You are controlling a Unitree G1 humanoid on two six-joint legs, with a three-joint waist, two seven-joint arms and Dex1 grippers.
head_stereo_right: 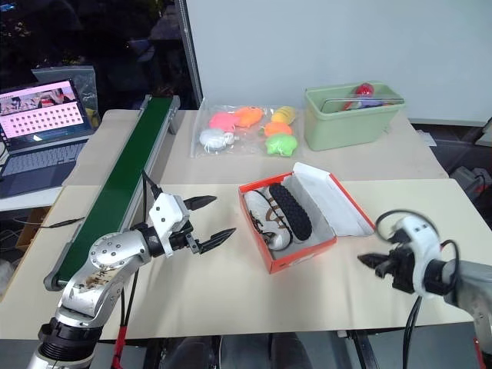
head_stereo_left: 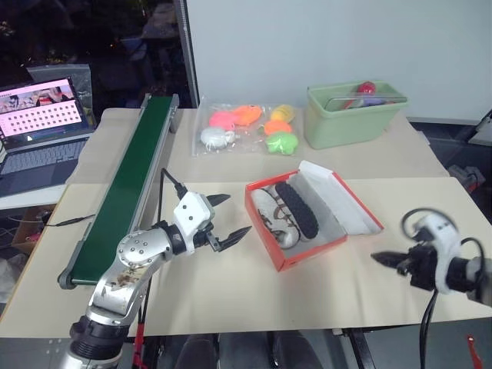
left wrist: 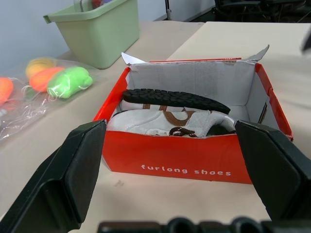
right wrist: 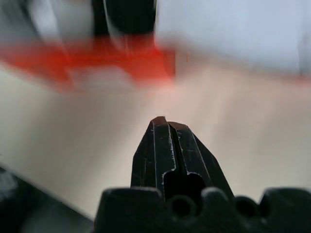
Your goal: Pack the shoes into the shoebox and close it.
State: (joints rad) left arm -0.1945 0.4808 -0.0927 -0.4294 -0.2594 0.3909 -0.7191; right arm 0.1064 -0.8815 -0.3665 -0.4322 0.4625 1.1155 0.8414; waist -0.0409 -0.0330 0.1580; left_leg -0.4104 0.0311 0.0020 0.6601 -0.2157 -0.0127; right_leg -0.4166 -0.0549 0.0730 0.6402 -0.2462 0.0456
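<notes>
The work surface is a table (head_stereo_left: 231, 300) covered in pale beige paper sheets, set before a white wall, with a dark window area at the far left. At the left edge an open laptop (head_stereo_left: 42, 127) sits on a separate lower surface, its screen lit pink. Next comes a long green conveyor belt (head_stereo_left: 127, 184) running from the near left toward the far centre of the table. The left gripper (head_stereo_left: 227, 217) hovers over the table to the right of the conveyor, its two black fingers spread wide and released, holding nothing, pointing toward the shoebox (head_stereo_left: 307, 254). Behind it, at the far centre, a clear plastic bag of bright toys (head_stereo_left: 246, 127) lies flat. The shoebox stands open at mid-table, its lid folded back on the right side; the shoes (head_stereo_left: 288, 211) lie inside it, one resting with its dark treaded sole up, the other beside it showing its pale upper. A pale green plastic bin (head_stereo_left: 354, 115) stands at the far right, well apart from the box. The right gripper (head_stereo_left: 384, 260) hangs at the near right, clear of the shoebox, fingers clenched together on nothing.
</notes>
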